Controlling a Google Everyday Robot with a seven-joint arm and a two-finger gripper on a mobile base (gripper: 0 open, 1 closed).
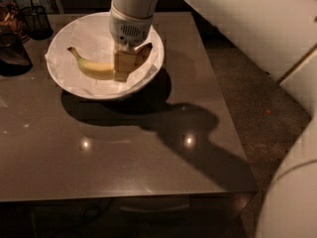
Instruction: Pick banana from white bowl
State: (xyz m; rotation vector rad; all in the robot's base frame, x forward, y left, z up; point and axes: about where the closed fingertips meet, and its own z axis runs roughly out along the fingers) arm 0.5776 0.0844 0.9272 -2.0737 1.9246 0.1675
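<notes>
- Sitting on the shiny grey-brown square table [124, 157], the big round white bowl [104, 95] is near the table's far right corner.
- Crumpled white paper [84, 31] covers the inside of the bowl.
- The curved yellow banana [94, 68] is inside the bowl, a little left of the bowl's middle.
- Its dark stem tip points to the bowl's left side.
- Its other end sticks out to the right, past the gripper.
- The robot's gripper [125, 68] is down inside the bowl, just right of the bowl's middle, around the banana's middle.
- I cannot tell how far open it is, or if it has hold of the banana.
- The thick white arm [133, 4] comes down into the bowl from above.
- A dark wire-mesh cup [37, 16] stands behind the bowl, to its left.
- A dark shadow [148, 118] lies on the table in front of the bowl and to its right.
</notes>
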